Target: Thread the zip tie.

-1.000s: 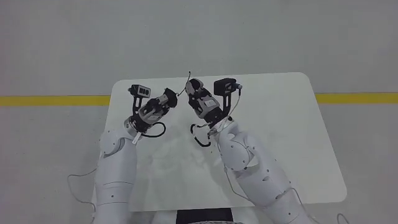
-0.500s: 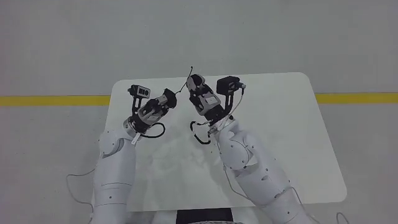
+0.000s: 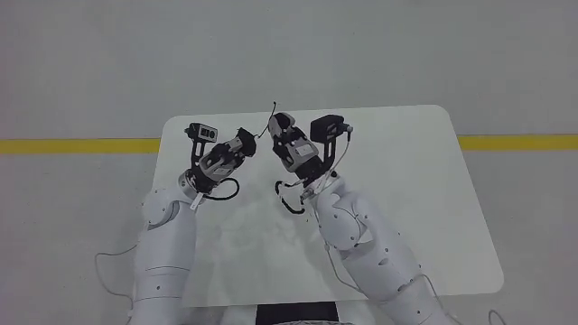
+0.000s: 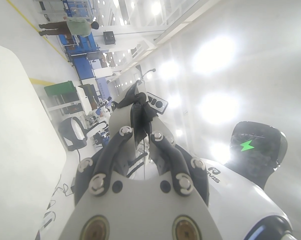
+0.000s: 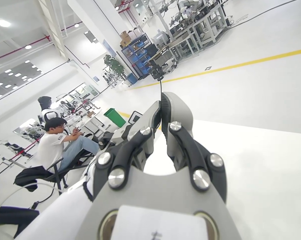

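Note:
The zip tie [image 3: 274,109] is a thin black strand held in the air above the white table [image 3: 406,190], towards its far edge. My right gripper [image 3: 276,123] is shut on it. In the right wrist view a short length of the zip tie [image 5: 161,86] sticks out past the shut right gripper [image 5: 161,98] and ends in a small head. My left gripper [image 3: 251,137] sits close beside the right one, fingertip to fingertip. The strand runs down to it. In the left wrist view the left gripper [image 4: 138,102] is shut, with the zip tie [image 4: 146,72] curving out just beyond.
Black cable loops [image 3: 289,203] hang under both wrists, well above the tabletop. The table's far edge [image 3: 307,113] lies right behind the grippers. Bare white tabletop stretches to the right and towards the front. Yellow floor lines [image 3: 506,142] run past the table.
The right gripper and the tie's free end nudged slightly away from the robot, then came back. The left gripper has stayed almost still.

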Action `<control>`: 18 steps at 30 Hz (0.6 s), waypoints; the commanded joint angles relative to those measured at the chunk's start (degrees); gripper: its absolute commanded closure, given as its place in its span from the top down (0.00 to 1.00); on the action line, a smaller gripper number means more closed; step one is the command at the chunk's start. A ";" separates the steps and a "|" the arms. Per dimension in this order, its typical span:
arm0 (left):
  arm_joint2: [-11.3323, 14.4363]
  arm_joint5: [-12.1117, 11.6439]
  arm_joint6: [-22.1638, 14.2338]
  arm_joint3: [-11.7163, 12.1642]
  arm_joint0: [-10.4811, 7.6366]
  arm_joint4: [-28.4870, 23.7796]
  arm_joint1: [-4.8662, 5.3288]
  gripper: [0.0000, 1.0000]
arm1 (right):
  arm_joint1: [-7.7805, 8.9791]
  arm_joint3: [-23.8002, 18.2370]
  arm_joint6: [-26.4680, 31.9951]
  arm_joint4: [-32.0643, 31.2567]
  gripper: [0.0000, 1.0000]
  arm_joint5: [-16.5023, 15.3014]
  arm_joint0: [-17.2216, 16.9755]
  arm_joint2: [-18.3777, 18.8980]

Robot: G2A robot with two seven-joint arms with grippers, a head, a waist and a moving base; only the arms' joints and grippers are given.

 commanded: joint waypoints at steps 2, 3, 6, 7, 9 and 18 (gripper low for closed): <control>0.11 0.00 0.16 -0.12 0.07 -0.08 0.16 0.00 | -0.02 -0.14 -0.19 -0.02 0.00 -0.04 -0.19 -0.09; 0.17 0.00 0.17 -0.16 0.12 -0.13 0.23 0.00 | -0.03 -0.18 -0.42 0.07 0.00 0.03 -0.27 -0.10; 0.37 0.00 0.20 -0.33 0.26 -0.32 0.37 0.00 | -0.09 -0.13 -0.52 0.29 0.00 0.21 -0.41 -0.28; 0.42 0.00 0.22 -0.40 0.29 -0.37 0.42 0.00 | -0.10 -0.13 -0.31 0.36 0.00 0.27 -0.45 -0.35; 0.53 0.00 0.32 -0.50 0.31 -0.47 0.51 0.00 | -0.09 -0.12 0.48 0.46 0.00 0.33 -0.54 -0.48; 0.87 0.00 0.71 -0.81 0.40 -0.67 0.86 0.00 | 0.05 -0.44 2.00 0.91 0.00 -0.29 -1.25 -0.40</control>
